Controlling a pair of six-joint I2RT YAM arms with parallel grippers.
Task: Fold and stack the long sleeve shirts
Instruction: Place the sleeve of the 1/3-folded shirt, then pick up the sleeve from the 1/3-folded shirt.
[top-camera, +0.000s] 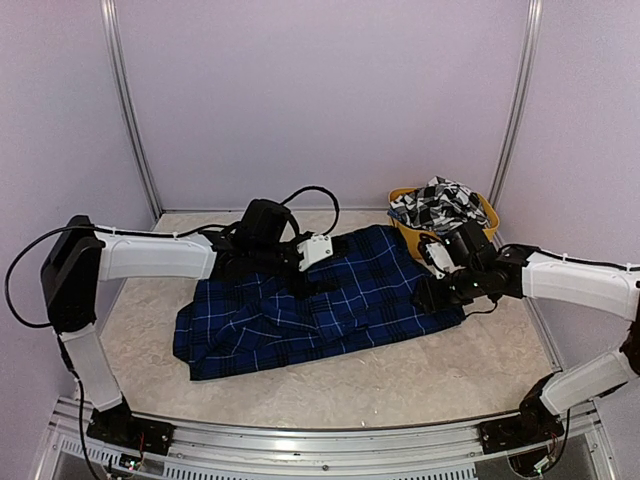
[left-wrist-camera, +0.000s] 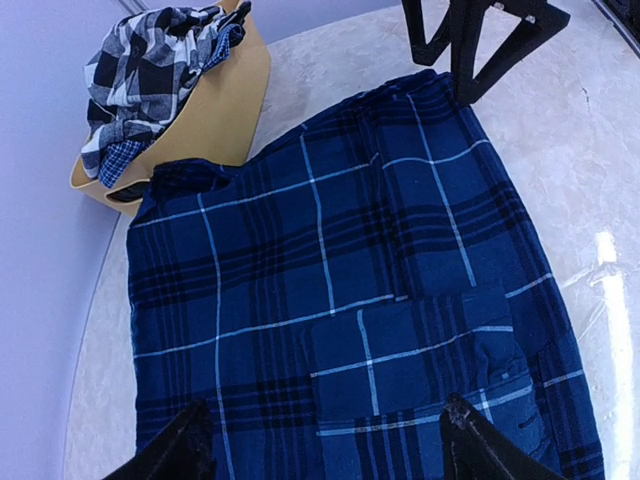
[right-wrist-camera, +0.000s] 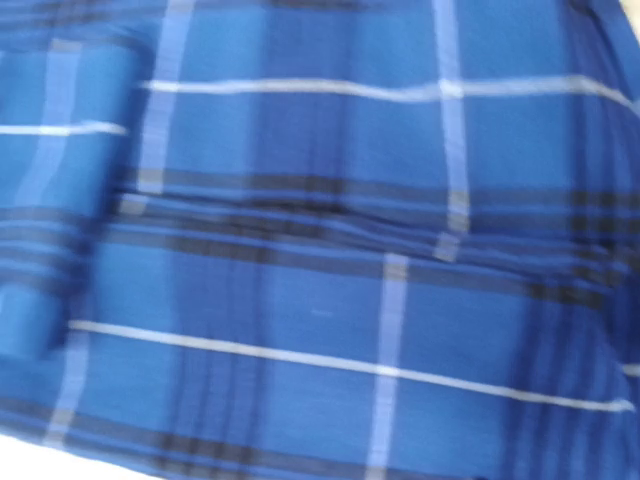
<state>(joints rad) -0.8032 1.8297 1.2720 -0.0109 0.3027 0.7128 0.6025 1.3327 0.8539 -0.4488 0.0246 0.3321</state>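
Blue plaid shirt (top-camera: 320, 305) lay spread on the table (top-camera: 400, 370), layers overlapping, a chest pocket facing up. Left hand (left-wrist-camera: 325, 412) hung above the shirt near its far edge, released: fingers (left-wrist-camera: 190, 445) wide apart, nothing between them. Right hand (top-camera: 432, 293) sat at the shirt's right edge, just beside the yellow tub (top-camera: 402, 230). It was partly open; its wrist view showed only blurred blue cloth. Black-and-white checked shirt (top-camera: 440, 203) lay bunched in the tub at far right.

Spread shirt (top-camera: 320, 305) on table (top-camera: 400, 390); tub (top-camera: 405, 228) seemingly touching behind-right, another shirt (top-camera: 440, 205) inside
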